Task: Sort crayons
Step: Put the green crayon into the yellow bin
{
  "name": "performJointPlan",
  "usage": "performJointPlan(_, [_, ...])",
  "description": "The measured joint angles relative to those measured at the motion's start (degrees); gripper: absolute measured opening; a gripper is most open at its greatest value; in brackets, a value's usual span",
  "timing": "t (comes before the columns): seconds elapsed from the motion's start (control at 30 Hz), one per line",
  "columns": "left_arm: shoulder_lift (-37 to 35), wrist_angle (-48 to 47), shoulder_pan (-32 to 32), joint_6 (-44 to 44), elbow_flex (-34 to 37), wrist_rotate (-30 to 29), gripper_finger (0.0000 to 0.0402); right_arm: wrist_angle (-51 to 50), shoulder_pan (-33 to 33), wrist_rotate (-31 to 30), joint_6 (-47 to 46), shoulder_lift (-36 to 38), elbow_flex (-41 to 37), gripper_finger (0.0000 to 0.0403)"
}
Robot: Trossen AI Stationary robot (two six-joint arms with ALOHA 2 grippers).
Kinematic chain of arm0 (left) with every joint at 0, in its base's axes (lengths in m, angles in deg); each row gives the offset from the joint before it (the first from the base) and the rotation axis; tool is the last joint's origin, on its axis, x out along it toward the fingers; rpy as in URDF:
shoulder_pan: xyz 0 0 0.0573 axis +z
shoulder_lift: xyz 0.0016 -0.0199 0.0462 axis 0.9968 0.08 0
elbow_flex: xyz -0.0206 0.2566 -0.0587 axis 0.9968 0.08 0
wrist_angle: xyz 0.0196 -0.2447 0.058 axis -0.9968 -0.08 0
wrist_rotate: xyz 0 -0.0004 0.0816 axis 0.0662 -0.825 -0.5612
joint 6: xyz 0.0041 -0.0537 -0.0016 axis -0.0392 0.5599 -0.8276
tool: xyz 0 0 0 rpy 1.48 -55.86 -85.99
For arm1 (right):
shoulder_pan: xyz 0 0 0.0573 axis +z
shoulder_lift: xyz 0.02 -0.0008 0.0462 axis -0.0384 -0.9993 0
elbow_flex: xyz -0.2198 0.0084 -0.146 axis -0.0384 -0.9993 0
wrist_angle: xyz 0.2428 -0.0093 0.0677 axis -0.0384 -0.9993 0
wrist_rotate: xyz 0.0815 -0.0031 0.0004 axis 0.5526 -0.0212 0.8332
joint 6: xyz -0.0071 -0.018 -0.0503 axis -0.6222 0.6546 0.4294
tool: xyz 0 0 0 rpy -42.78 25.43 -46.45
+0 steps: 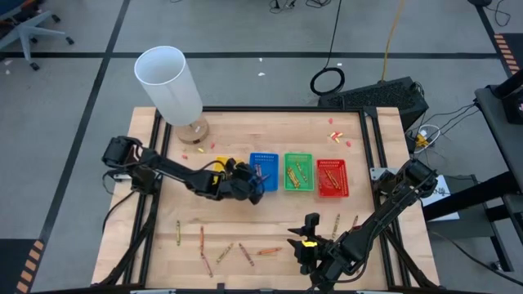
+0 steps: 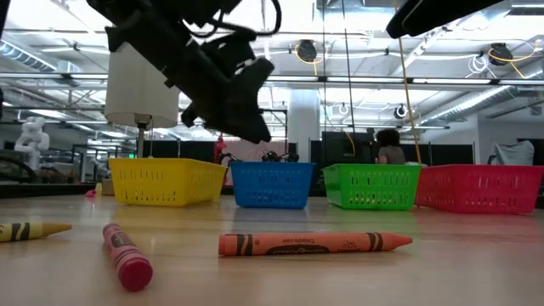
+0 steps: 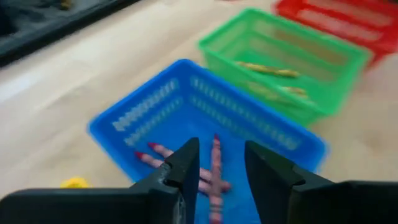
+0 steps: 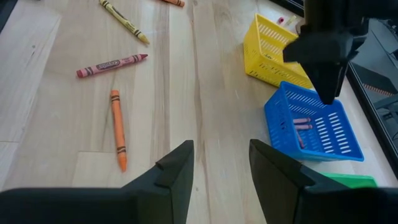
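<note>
Red wax shows between the parted fingers of the left gripper (image 3: 217, 171): a crayon (image 3: 216, 163) hangs or falls there above the blue tray (image 1: 263, 170), its long axis running along the fingers, and whether they touch it cannot be told. Two more reddish crayons (image 4: 301, 122) lie in that tray. The right gripper (image 4: 221, 165) hovers empty, fingers apart, over the near edge of the table (image 1: 245, 131). An orange crayon (image 4: 117, 130) lies just ahead and to its left, lying side to side, so the right arm looks best placed for it.
</note>
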Motion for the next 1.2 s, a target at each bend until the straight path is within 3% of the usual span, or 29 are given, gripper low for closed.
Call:
performJointPlan(0.17, [-2.4,-0.2,-2.4,-1.6,-0.4,5.8,0.0128,-0.1,0.2,0.4,-1.2,0.0,0.0,0.0139])
performJointPlan(0.47, [-7.7,-0.6,-14.5,-4.3,-0.5,5.9,0.0128,-3.8,0.4,10.1,-12.9,0.0,0.0,0.0139])
performJointPlan(0.7, [-7.9,-0.7,-24.4,-3.9,-0.5,4.6,0.0128,-14.5,0.8,26.5,-32.0,0.0,0.0,0.0139])
performJointPlan(0.87, [-7.9,-0.3,-28.8,-2.8,-0.5,-1.4,0.0128,-25.7,2.3,32.6,-50.4,0.0,0.0,0.0139])
performJointPlan(1.0, [-7.9,-0.3,-29.8,-2.8,-0.5,-4.2,0.0128,-31.8,3.9,35.0,-62.2,0.0,0.0,0.0139])
performJointPlan(1.2, [-7.9,-0.3,-29.5,-2.8,-0.5,-4.3,0.0128,-38.2,4.4,34.3,-68.3,0.0,-0.6,0.0139])
